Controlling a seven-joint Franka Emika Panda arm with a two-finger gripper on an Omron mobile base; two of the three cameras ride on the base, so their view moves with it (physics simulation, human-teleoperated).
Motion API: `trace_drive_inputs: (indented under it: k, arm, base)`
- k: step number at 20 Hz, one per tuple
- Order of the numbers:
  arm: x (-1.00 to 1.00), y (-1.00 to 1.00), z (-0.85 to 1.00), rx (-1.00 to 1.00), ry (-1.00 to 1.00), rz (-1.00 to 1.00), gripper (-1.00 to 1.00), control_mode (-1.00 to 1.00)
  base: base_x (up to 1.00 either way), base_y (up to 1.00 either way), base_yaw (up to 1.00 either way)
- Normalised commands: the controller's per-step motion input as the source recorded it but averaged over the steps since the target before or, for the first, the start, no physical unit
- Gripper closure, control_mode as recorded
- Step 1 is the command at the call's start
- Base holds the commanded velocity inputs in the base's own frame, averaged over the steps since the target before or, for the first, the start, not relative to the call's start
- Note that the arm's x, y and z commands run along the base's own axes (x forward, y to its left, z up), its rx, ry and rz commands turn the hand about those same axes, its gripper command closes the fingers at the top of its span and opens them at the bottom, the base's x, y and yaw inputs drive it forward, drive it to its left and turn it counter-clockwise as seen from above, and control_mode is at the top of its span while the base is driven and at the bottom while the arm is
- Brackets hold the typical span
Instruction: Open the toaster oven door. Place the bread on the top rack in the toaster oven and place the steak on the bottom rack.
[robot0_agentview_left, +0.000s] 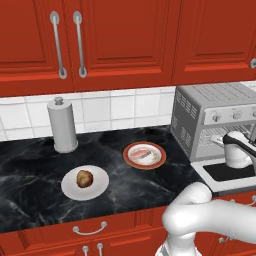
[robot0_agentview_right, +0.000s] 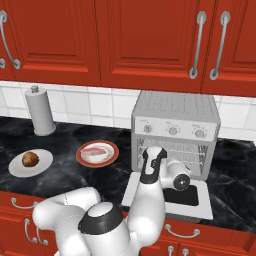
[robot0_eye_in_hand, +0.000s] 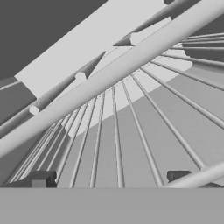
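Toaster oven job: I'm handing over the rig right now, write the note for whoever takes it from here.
Gripper: open, holding nothing, at the mouth of the toaster oven, looking in at the wire racks.
Toaster oven door: already dropped open, lying flat over the counter edge.
Bread: on the white plate near the counter's front edge, untouched.
Steak: on the red-rimmed plate, between the white plate and the oven, untouched.
Done: door open.
Left: bread onto the top rack, steak onto the bottom rack.
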Motion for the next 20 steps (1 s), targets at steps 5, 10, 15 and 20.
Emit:
trace_drive_inputs:
  k: [5, 10, 15, 20]
  arm:
    - [0.14, 0.11, -0.63, 0.0, 0.06, -0.07, -1.0, -1.0]
    - [0.17, 0.15, -0.6, 0.0, 0.06, -0.08, -1.0, -1.0]
    - [0.22, 0.14, -0.54, 0.0, 0.03, -0.06, 1.0, -1.0]
    - [0.21, 0.0, -0.41, 0.02, 0.01, -0.04, 1.0, -1.0]
  base:
    - [0.0, 0.0, 0.0]
    - [0.0, 0.0, 0.0]
    - [0.0, 0.0, 0.0]
    - [0.0, 0.0, 0.0]
